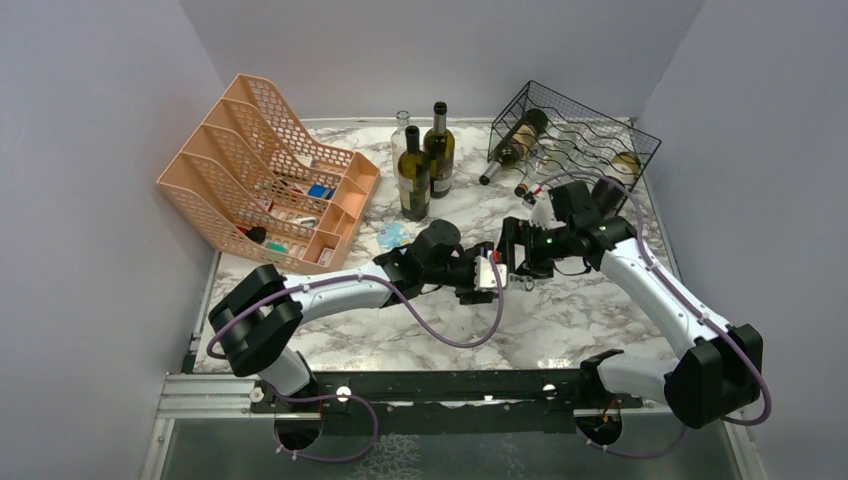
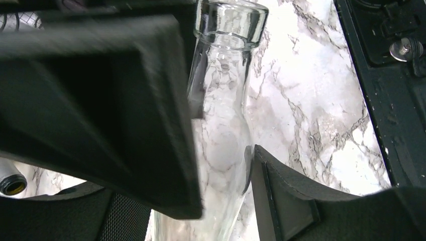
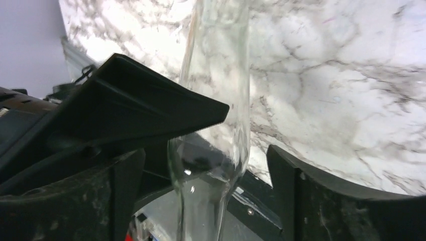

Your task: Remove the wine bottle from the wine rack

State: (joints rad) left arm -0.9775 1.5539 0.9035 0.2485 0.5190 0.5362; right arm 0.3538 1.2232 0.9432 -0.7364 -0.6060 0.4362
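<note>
A clear glass wine bottle (image 1: 490, 271) hangs over the middle of the marble table between my two grippers. In the left wrist view its body (image 2: 221, 100) runs between my left gripper's (image 2: 223, 175) fingers, and both pads press on the glass. My left gripper (image 1: 478, 276) is shut on it. In the right wrist view the same bottle (image 3: 216, 100) stands between the right gripper's (image 3: 203, 170) fingers with a gap on each side, so that gripper (image 1: 516, 262) is open. The black wire wine rack (image 1: 590, 125) stands at the back right with a dark bottle (image 1: 520, 140) lying in it.
Three bottles stand upright at the back centre: two dark ones (image 1: 414, 175) (image 1: 439, 150) and a clear one (image 1: 402, 130). A peach mesh file organizer (image 1: 270, 170) fills the back left. A small blue scrap (image 1: 392, 236) lies near the left arm. Grey walls close three sides.
</note>
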